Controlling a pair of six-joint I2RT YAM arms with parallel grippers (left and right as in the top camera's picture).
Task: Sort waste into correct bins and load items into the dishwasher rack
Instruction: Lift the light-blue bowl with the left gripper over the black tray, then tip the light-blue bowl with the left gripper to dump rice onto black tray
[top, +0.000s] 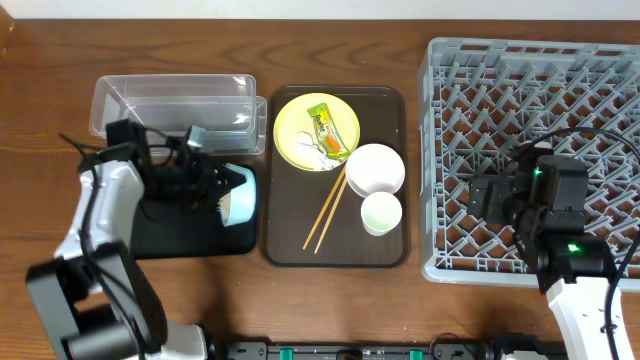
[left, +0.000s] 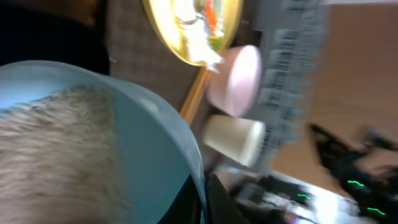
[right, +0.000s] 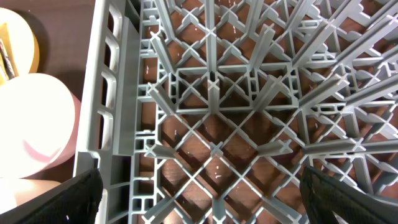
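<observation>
Overhead view has the light blue round bowl (top: 243, 195) tipped on its side, rim pinched in the left gripper (top: 220, 188), which is clamped tight on it. Right under the fingers sits the shallow black rectangular tray (top: 190, 238). Left wrist view shows white rice-like scraps (left: 56, 149) inside the bowl.

My guess: it's stiff, smooth, kinda slippery and pretty light, so the rim is the spot to hold, firmly.

Beyond the tool is the clear plastic tub (top: 170, 100). Off to the side, the green-and-orange snack wrapper (top: 327, 130) on the yellow round plate (top: 300, 135) has print, too small to read. Meanwhile the right gripper (right: 202, 196) hangs spread wide over the grey lattice dishwasher rack (right: 211, 112).
</observation>
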